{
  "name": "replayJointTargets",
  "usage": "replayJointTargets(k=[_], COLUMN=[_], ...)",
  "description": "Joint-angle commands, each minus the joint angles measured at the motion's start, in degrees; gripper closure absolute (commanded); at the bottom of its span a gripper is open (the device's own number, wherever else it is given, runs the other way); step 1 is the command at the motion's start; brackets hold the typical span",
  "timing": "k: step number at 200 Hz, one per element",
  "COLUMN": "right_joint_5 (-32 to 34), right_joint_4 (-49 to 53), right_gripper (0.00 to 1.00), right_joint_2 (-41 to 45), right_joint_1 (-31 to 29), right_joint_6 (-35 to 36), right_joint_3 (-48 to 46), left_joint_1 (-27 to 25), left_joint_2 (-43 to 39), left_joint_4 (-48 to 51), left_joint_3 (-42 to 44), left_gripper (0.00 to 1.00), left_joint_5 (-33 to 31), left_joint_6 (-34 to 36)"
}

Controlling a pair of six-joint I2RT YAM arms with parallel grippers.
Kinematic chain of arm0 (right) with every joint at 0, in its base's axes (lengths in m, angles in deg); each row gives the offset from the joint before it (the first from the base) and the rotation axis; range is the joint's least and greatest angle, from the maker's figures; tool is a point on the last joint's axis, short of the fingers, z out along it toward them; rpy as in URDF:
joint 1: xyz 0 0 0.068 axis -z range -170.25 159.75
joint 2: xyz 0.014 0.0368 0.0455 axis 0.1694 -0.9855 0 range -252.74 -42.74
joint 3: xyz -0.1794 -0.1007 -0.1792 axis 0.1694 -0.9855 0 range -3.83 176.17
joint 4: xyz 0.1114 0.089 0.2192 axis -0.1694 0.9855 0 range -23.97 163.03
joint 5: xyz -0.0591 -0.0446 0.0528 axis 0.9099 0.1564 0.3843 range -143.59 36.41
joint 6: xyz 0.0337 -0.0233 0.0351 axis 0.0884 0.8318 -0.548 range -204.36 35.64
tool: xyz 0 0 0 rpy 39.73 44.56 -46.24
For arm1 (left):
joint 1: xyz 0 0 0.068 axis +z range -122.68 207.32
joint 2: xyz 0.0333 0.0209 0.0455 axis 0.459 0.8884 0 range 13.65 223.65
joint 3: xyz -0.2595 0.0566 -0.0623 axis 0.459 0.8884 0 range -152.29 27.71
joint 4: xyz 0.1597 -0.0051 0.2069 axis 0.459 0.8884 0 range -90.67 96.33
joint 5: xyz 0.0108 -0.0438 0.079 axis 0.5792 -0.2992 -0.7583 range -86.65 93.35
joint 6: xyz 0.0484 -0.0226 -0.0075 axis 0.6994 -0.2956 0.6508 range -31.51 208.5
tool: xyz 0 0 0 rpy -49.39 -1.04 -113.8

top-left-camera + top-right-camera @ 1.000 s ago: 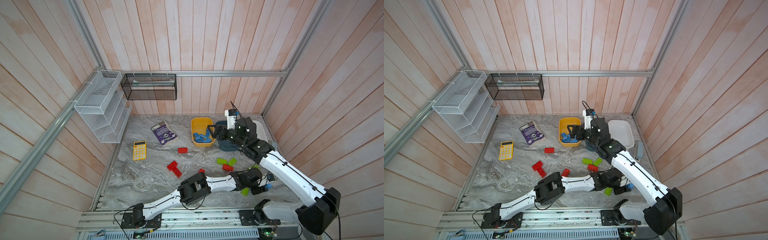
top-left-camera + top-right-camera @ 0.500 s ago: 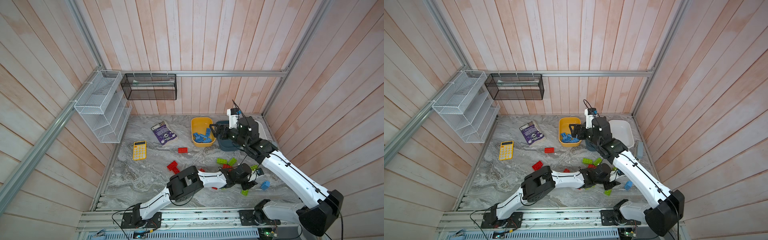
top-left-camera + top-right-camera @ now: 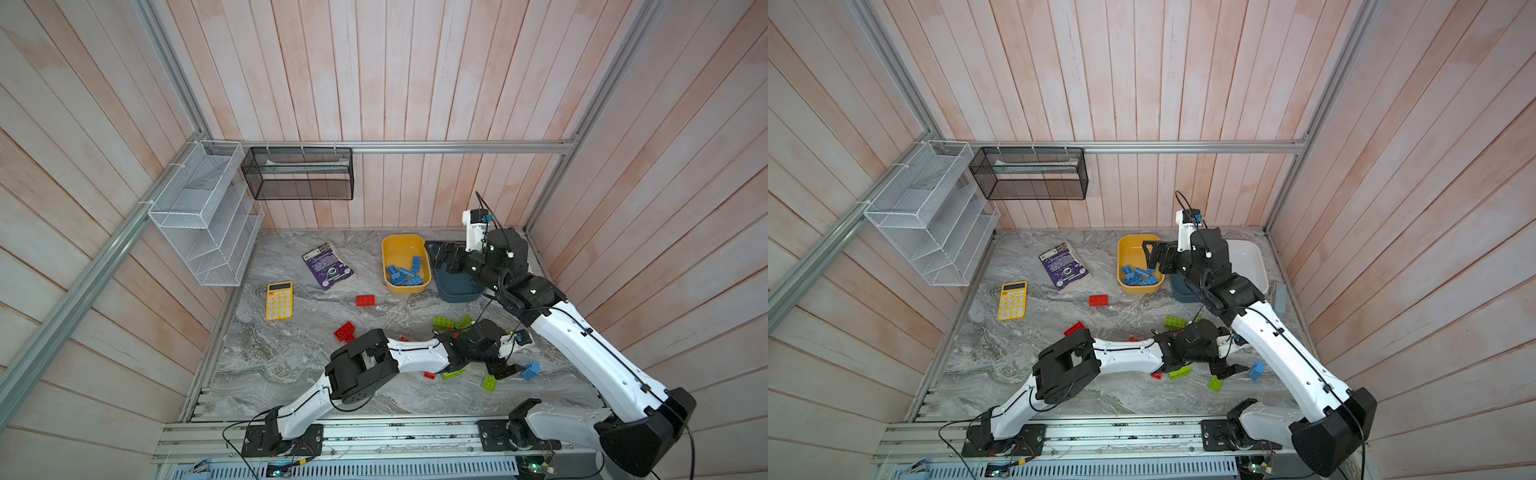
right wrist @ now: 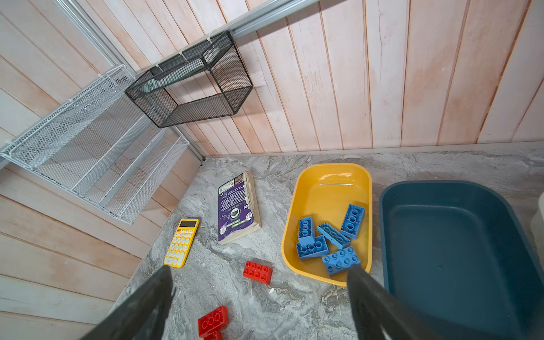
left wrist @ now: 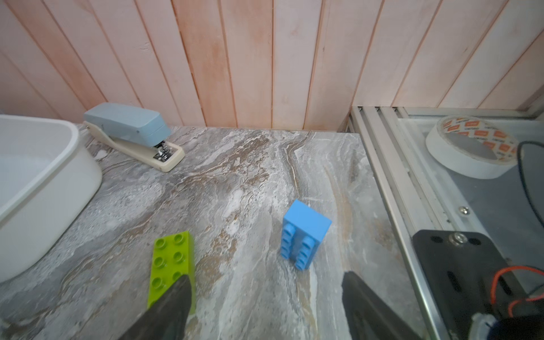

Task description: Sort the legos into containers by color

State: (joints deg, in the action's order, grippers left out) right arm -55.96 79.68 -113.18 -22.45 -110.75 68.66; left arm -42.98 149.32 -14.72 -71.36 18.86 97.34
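Left fingers (image 5: 172, 303) gape, empty, near 1 blue lego (image 5: 304, 235).

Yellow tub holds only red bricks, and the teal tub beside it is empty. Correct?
Not quite. The bricks in the yellow tub are blue, not red, as the right wrist view shows. The teal tub beside it is indeed empty.

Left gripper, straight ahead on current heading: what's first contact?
Probably the blue brick, on its side just ahead of the open left gripper, roughly between its finger lines. One finger overlaps the green brick in the wrist view. Height is unclear; it may pass above, toward the wall.
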Motion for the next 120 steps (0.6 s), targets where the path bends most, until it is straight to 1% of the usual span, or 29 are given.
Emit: replayJointTargets(k=[1,21,36,40,74,120], right_joint_5=[1.0,0.4,0.0,0.0,-0.3,-0.6], right_joint_4=[0.1,-0.7,-1.3,-1.3,-2.3,-2.4], right_gripper=[0.07,0.07,0.07,0.07,0.07,0.08], right_joint_2=[0.5,1.0,1.1,1.2,2.0,3.3], right_joint_1=[0.2,0.2,0.2,0.2,0.2,0.2], right_joint_6=[0.5,0.7,0.9,1.0,1.5,2.0], right_joint_3=[0.8,0.3,0.3,-1.3,-2.8,-4.5], left_joint_1=[0.0,-0.1,-0.3,-0.3,-0.5,-0.6], left_joint_2=[5.1,9.7,12.0,12.5,16.6,20.8], left_joint_4=[3.9,7.1,7.9,7.9,8.6,7.3], left_joint_3=[-5.3,-11.8,-14.9,-15.5,-20.3,-25.7], left_gripper=[0.17,0.17,0.17,0.16,0.16,0.18], left_joint_5=[4.8,6.0,6.5,6.5,7.1,4.5], left_joint_6=[2.2,2.1,1.8,1.6,0.4,-2.4])
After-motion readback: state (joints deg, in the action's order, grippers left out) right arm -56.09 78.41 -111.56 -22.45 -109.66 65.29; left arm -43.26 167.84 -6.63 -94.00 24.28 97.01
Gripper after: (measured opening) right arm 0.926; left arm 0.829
